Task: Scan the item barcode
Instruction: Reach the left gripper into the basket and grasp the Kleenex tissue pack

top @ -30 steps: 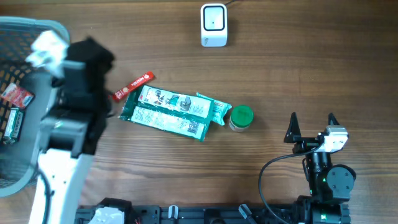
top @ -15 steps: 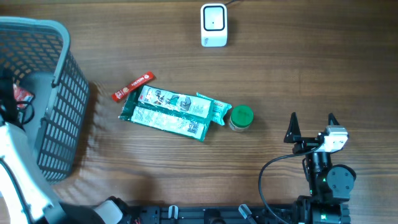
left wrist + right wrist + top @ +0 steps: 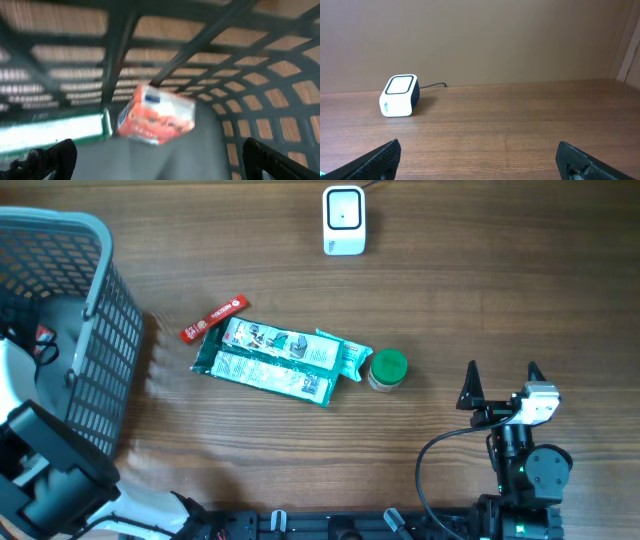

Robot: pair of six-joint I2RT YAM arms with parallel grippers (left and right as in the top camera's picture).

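We find both tools open and empty: the left tool (image 3: 161, 162) points into the basket (image 3: 95, 310) at the counter's left edge, and the right tool (image 3: 500, 385) sits near the near-right corner. We judge the orange packet in the basket the next item to scan; the green package lies mid-counter with its long axis roughly left-to-right. The scanner (image 3: 343, 220) stands beyond it at the far edge, and the right arm is clearly nearer.

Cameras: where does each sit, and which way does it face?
Overhead: above the table, facing straight down; left arm and right arm show.
Left wrist: on its arm, looking into the basket at an orange packet; left gripper tips show.
Right wrist: low, facing across the table to the scanner; right gripper tips show.
Shared: scanner, in overhead and right wrist.
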